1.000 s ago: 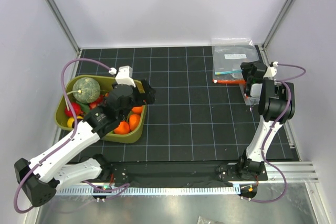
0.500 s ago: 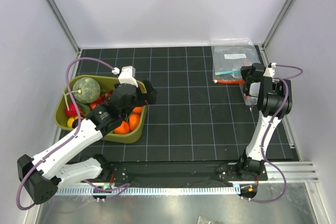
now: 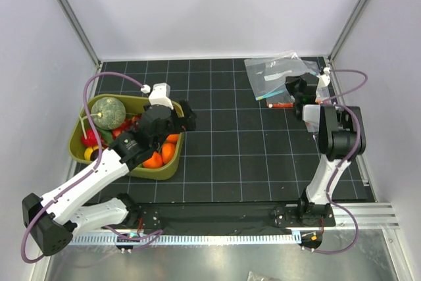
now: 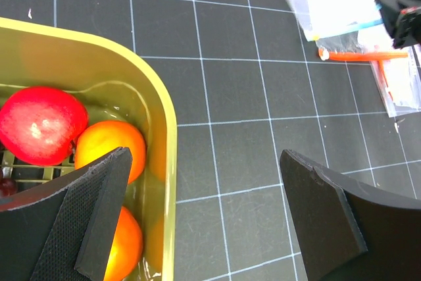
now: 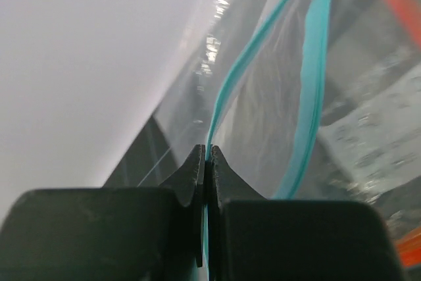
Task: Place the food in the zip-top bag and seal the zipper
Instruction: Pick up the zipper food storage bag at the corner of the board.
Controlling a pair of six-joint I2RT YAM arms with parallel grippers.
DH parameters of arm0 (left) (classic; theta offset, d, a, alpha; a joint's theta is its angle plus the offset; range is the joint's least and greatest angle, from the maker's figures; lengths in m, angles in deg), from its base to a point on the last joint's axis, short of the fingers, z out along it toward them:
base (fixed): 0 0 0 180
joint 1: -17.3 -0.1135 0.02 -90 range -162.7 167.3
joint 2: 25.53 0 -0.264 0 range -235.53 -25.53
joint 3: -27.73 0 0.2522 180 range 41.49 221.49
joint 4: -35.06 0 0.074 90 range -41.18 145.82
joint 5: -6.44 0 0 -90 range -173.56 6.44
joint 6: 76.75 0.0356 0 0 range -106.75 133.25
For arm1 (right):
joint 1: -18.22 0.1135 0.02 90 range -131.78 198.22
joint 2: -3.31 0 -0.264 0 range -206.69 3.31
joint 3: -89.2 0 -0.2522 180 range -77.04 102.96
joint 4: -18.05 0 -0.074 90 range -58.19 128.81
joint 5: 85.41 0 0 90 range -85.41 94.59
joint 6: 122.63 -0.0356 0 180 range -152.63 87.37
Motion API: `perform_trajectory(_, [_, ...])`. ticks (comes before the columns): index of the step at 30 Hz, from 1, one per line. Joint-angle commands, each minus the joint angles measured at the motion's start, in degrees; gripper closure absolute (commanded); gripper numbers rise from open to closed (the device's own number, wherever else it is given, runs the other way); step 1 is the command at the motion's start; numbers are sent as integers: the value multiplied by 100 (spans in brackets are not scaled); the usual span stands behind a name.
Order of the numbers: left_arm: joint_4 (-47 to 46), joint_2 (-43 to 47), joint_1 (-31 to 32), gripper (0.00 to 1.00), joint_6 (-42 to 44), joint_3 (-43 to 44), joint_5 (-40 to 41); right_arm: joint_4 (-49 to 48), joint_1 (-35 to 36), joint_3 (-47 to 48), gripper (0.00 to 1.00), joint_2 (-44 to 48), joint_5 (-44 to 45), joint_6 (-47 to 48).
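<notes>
The zip-top bag [image 3: 271, 72] is a clear crinkly pouch at the back right of the mat, also seen in the left wrist view [image 4: 329, 1]. My right gripper [image 3: 295, 90] is shut on its light teal zipper [image 5: 227, 87], pinching one strip at the jaw tips [image 5: 208, 154]; the mouth gapes beside it. The food lies in the olive tray [image 3: 164, 172]: a round red fruit [image 4: 39, 123] and two orange ones [image 4: 108, 149] [image 4: 123, 245]. My left gripper [image 4: 207, 215] hangs open over the tray's right rim [image 4: 168, 116], holding nothing.
A big grey-green melon [image 3: 108, 111] fills the tray's far end. Another clear zip-top bag with an orange-red zipper lies under the bag's near edge [image 3: 281, 104]. Frame posts and white walls close in the mat at the back and sides.
My right gripper has shut on the zipper strip and dragged the bag leftward, lifting and crumpling it. The left arm has barely moved.
</notes>
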Motion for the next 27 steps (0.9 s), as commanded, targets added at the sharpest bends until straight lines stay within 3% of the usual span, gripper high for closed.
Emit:
perform_trajectory(1, [-153, 82, 28, 0, 136, 212, -65, 357, 382, -174, 99, 1413, 342, 466])
perform_trajectory(4, [-495, 152, 20, 0, 496, 54, -476, 1534, 768, -342, 99, 2354, 615, 424])
perform_trajectory(6, [-855, 293, 28, 0, 680, -156, -636, 2377, 928, -332, 99, 2761, 302, 327])
perform_trajectory(9, [-1304, 416, 28, 0, 821, -386, -1014, 2933, 1507, -631, 99, 3587, 560, 432])
perform_trajectory(17, [-1823, -102, 90, 0, 795, -299, -2209, 3700, 3280, -1062, 99, 4643, 1028, 687])
perform_trajectory(24, [-2016, -638, 827, 2, 1304, -166, -1895, 3463, 4758, -1300, 99, 4784, 1722, 678])
perform_trajectory(27, [-2096, -919, 986, 3, 1419, -96, -1692, 3289, 4901, -1448, 99, 4968, 1819, 643])
